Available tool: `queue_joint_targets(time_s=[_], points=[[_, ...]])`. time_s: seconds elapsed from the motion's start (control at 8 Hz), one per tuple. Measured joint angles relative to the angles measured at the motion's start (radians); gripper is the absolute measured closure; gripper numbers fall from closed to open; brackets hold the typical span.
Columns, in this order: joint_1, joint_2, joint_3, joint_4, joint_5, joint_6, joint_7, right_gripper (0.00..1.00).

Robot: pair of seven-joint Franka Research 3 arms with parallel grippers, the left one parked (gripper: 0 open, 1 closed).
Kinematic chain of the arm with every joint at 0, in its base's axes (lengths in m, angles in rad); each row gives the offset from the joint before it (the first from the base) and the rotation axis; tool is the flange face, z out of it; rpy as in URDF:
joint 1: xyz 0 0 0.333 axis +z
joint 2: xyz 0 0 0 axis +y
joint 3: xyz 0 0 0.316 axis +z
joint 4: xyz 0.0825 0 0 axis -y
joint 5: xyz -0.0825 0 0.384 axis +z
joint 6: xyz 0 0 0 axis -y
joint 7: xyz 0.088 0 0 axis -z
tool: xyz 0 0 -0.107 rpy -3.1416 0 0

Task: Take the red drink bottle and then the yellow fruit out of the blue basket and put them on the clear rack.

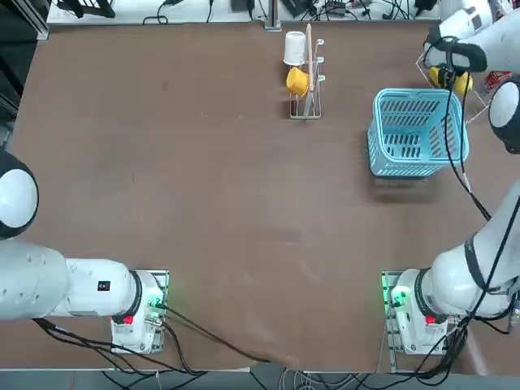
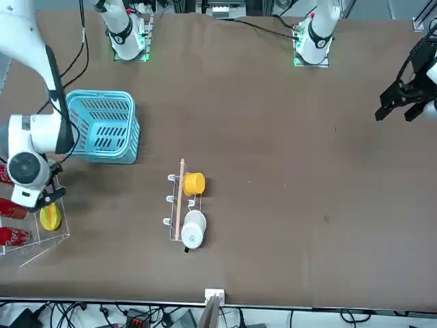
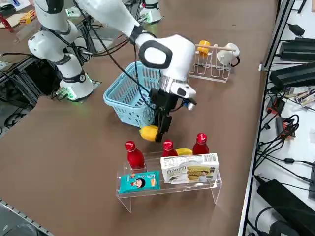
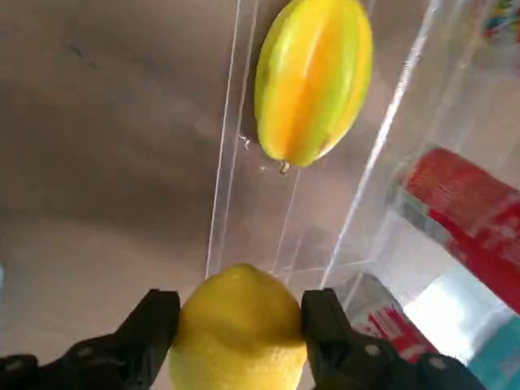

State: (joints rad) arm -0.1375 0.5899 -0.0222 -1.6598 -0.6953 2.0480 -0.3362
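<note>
Right gripper (image 4: 237, 325): jaws closed on the yellow fruit (image 4: 237, 325), one dark finger on each flank; it hangs just short of the rack's rear edge.
Yellow fruit: out of the basket, held above the table, not yet on the rack.
Rack (image 3: 170, 189): clear, just beyond the fruit; a ridged yellow-green fruit (image 4: 313, 80) already lies on its shelf at 12 o'clock from the lemon.
Red bottles (image 3: 168, 147): three stand upright along the rack's rear row, so that step looks finished.
Doing it well: probably carry the lemon over the clear lip, lower it beside the ridged fruit, release only once it rests.
Edges: thin transparent walls and bottle caps crowd the approach.
Open room: the bare table at 9 o'clock of the rack in the side view.
Blue basket (image 1: 416, 130): behind the arm, apparently empty.
</note>
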Motion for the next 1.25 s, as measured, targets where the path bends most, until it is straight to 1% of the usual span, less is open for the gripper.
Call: queue_joint_targets(time_s=[0.25,0.5,0.88,1.25], points=[[-0.024,0.045,0.000,0.001,-0.044,0.017,-0.010,0.13],[-0.029,0.075,0.000,0.001,-0.103,0.031,-0.011,0.13],[-0.033,0.103,0.000,0.003,-0.129,0.067,-0.011,0.13],[-0.038,0.116,0.000,0.006,-0.159,0.073,-0.011,0.13]])
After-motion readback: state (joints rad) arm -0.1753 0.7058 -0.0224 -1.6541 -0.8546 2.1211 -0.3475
